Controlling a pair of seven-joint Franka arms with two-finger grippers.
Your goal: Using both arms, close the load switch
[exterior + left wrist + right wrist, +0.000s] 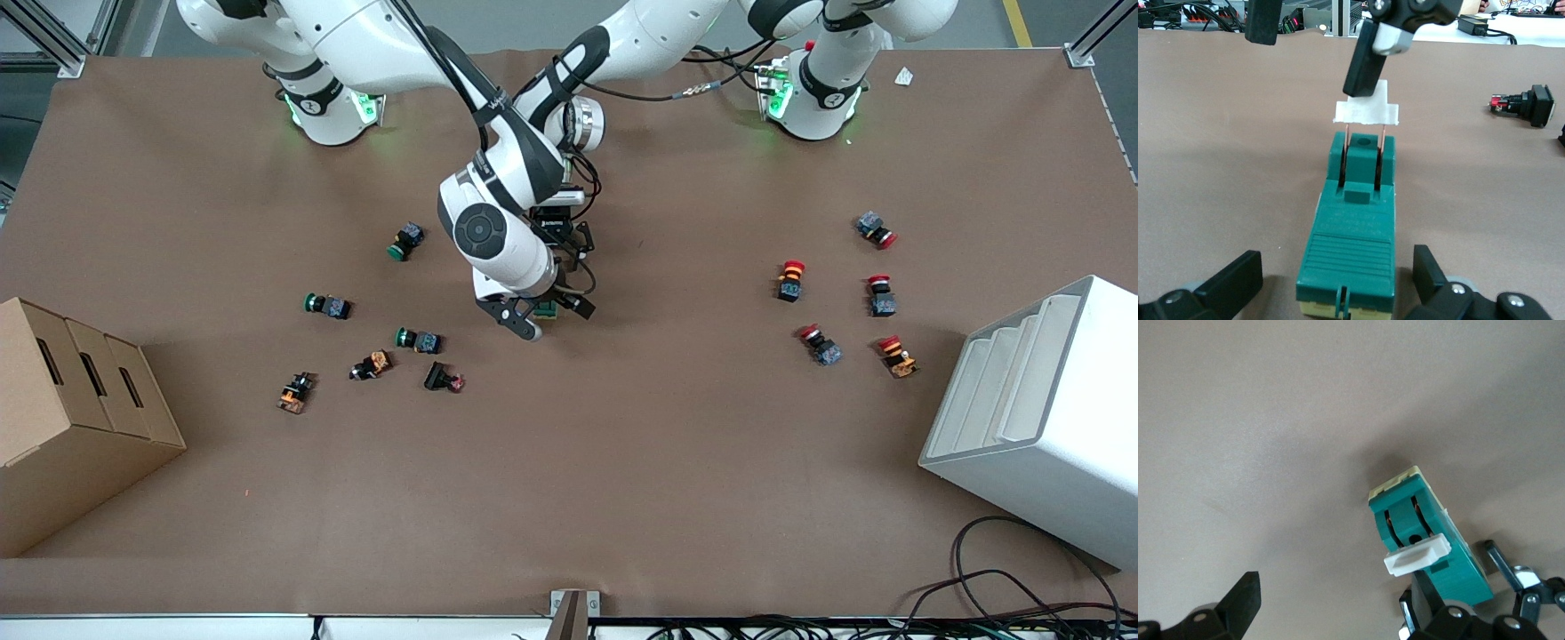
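Starting from the right arm's end of the table: there's the cardboard box (80, 391) and a scatter of green-capped buttons (327, 305). None of that matters for you.

The load switch (1351, 227) sits flat mid-table under both wrists, with the red-capped buttons (790, 279) well off toward the left arm's end.

Your right gripper (1335, 603) is spread wide and holding nothing. One finger (1368, 60) is touching the white lever (1367, 110), which stands up on its two copper blades (1346, 150).

Your left gripper (1337, 267) is also wide open. It's low at the end of the green body away from the lever, with a finger on each side and neither one touching.

How it'll handle, my guess:
- **Body:** it looks like small, hard, light plastic, so it'll probably skate on the brown mat (622, 462) the moment you lean on the lever.
- **Where to hold:** pinch the flat sides of the body with the left gripper first. They look smooth, so squeeze square.
- **Where to push:** push on the broad white part, not the blades, since those look thin enough to bend.
- **Direction:** press down toward the slots. A push from the side could twist it.
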